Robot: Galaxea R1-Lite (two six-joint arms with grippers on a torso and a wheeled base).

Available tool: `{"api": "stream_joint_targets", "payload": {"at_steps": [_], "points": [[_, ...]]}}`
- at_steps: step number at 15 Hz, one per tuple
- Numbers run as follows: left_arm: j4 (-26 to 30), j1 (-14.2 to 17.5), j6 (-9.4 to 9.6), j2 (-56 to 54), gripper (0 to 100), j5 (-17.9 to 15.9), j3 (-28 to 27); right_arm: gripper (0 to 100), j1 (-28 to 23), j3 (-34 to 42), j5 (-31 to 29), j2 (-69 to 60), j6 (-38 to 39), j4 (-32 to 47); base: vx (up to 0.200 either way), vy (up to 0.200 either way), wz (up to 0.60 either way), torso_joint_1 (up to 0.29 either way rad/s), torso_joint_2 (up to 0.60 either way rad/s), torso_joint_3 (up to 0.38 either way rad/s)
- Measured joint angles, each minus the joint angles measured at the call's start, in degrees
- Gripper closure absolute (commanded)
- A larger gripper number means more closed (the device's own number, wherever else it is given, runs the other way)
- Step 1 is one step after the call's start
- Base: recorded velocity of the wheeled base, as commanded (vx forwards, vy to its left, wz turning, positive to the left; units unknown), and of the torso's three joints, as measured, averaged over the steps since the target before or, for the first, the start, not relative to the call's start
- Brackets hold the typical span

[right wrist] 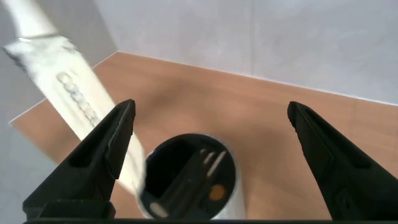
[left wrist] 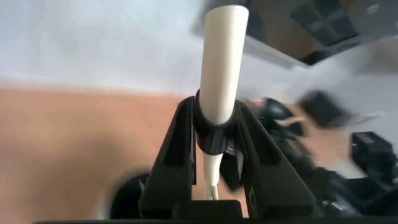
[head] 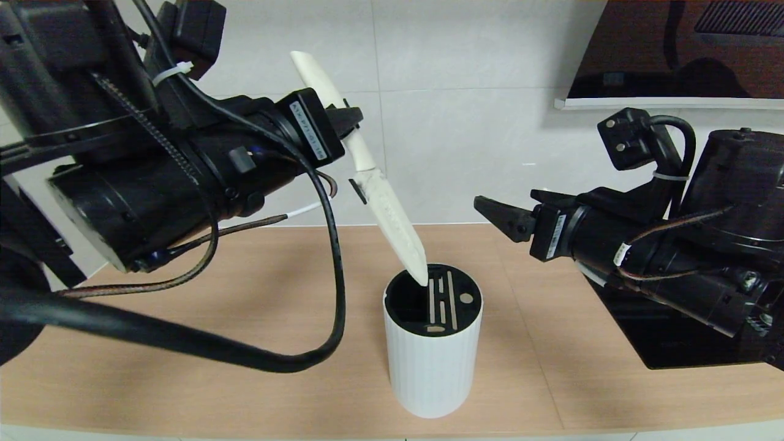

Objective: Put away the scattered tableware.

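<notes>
- My left gripper [head: 350, 131] was up above the wooden counter [head: 184, 306], its fingers clenched on the pale handle of a white knife [head: 392, 214].
- In the left wrist view, the gripper [left wrist: 214, 134] pinched the handle [left wrist: 222, 56] about midway, and the rounded handle end stuck out past the fingers.
- The knife hung tilted, handle high and to the left, blade pointing down and to the right.
- The blade tip sat at the top of a white ribbed cylindrical holder [head: 432, 367], over its wide dark opening, just beside the narrow slots. I could not tell whether the tip had entered.
- The holder stood upright on the counter, between my two arms.
- My right gripper [head: 506, 206] hovered to the holder's right, above its rim and apart from it, fingers spread and grasping nothing.
- In the right wrist view, the spread gripper [right wrist: 211, 109] framed the holder's top [right wrist: 186, 180], with the knife blade [right wrist: 68, 93] slanting in beside one finger.
- A black cooktop [head: 649, 337] lay set into the counter under my right arm.
</notes>
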Motion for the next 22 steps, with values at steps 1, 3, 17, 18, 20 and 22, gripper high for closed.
{"api": "stream_joint_targets", "payload": {"at_steps": [1, 3, 17, 18, 20, 22], "points": [[-0.32, -0.59, 1.95, 0.46, 100, 4.99, -0.09, 0, -0.3, 0.0, -0.02, 0.09, 0.0, 0.0, 0.0, 0.0, 0.0, 0.0, 0.0, 0.0], [-4.4, -3.15, 6.24, 1.63, 100, 12.31, 0.05, 0, -0.61, 0.0, -0.02, 0.39, 0.0, 0.0, 0.0, 0.0, 0.0, 0.0, 0.0, 0.0], [-26.19, -13.13, 23.7, 9.84, 100, 27.59, 7.14, 0, -0.79, 0.13, -0.05, 1.82, -0.18, -0.01, 0.0, 0.0, 0.0, 0.0, 0.0, 0.0], [-25.86, -13.76, 23.56, 9.79, 100, 27.56, 7.45, 0, -0.79, 0.11, -0.05, 1.88, -0.18, 0.0, 0.0, 0.0, 0.0, 0.0, 0.0, 0.0], [-24.42, -14.36, 23.2, 9.97, 100, 27.59, 8.16, 0, -0.79, 0.11, -0.05, 2.01, -0.2, -0.01, 0.0, 0.0, 0.0, 0.0, 0.0, 0.0], [-22.8, -14.86, 22.08, 10.3, 100, 27.59, 8.46, 0, -0.79, 0.13, -0.05, 2.12, -0.2, 0.0, 0.0, 0.0, 0.0, 0.0, 0.0, 0.0]]}}
